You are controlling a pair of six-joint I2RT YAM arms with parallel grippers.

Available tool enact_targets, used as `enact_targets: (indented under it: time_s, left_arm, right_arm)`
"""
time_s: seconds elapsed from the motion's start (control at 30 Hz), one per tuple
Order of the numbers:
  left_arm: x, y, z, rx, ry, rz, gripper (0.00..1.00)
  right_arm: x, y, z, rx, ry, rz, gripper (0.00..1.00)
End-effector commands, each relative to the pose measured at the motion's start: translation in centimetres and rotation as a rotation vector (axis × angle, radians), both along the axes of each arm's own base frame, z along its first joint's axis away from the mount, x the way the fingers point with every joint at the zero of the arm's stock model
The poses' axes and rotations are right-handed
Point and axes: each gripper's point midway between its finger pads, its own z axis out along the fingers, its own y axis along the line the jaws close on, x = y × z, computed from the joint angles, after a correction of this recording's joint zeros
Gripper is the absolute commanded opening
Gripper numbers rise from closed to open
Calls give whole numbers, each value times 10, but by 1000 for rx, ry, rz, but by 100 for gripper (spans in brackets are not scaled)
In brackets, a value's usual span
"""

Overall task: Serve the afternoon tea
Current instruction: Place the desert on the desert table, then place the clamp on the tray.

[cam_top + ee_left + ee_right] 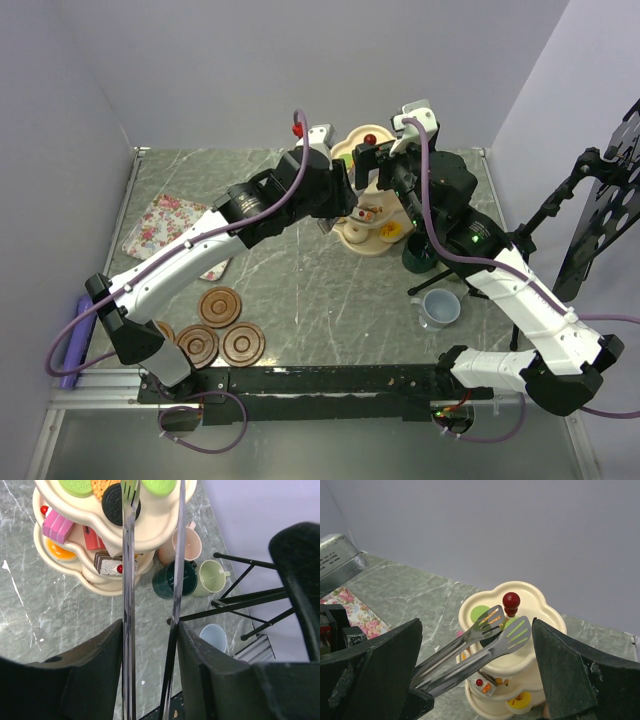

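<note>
Two thin blades of the tongs (pixel 128 580) run up the middle of the left wrist view. The left gripper (pixel 150 625) is partly open around them, and their slotted tips reach over the top tier of the stand (pixel 540 600), probably so a cake can be lifted without being crushed. The right gripper (pixel 476 630) hangs by the red knob (pixel 511 601), fingers spread wide and holding nothing, perhaps ready to steady the stand.

In the top view the stand sits upper centre on the worktop (pixel 320 290), with the small cakes (pixel 57 526) on its tiers. The pink mug (pixel 186 542), dark green mug (pixel 175 580) and light green mug (pixel 212 577) cluster at its base, and the grey-blue mug (pixel 214 636) is apart, lower right. The saucers (pixel 220 306) lie bare at lower left, well apart from the mugs, so serving looks barely begun.

Both arms cover most of the stand from above. The frame edge cuts off the tong tips, so I cannot tell whether they touch a cake. What may be a fourth saucer hides under the left arm
</note>
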Motion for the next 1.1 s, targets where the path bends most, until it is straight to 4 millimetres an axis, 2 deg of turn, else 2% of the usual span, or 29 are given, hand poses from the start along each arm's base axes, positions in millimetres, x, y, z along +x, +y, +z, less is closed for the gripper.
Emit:
enact_targets:
  time_s: [0.0, 0.17, 0.3, 0.43, 0.57, 0.7, 0.77, 0.8, 0.97, 1.07]
  left_arm:
    - [-1, -2, 31, -71, -45, -1, 50]
    - [-2, 0, 31, -76, -48, 1, 51]
    - [-3, 5, 39, -95, -82, 16, 48]
    - [-3, 20, 48, -91, -124, 49, 48]
    - [-8, 45, 61, -76, -187, 83, 49]
    - [-7, 88, 67, -34, -232, 159, 52]
    - [3, 120, 55, -21, -206, 225, 51]
    - [4, 138, 58, -35, -209, 254, 52]
    - [27, 213, 14, 61, -141, 376, 53]
    - [41, 243, -21, 136, -73, 400, 54]
  right_arm:
    - [-8, -8, 23, 64, -56, 1, 96]
    - [-9, -9, 22, 67, -53, 2, 96]
    - [-10, -9, 22, 68, -52, 2, 96]
    - [-9, -9, 21, 68, -49, -1, 96]
    - [-10, -9, 20, 68, -46, 1, 96]
    - [-10, -10, 19, 66, -45, -1, 96]
    - [-9, -9, 18, 65, -43, 1, 96]
    - [-9, -8, 17, 64, -40, 4, 96]
    - [-9, -8, 16, 70, -35, 6, 96]
    - [-9, -6, 14, 67, -30, 10, 96]
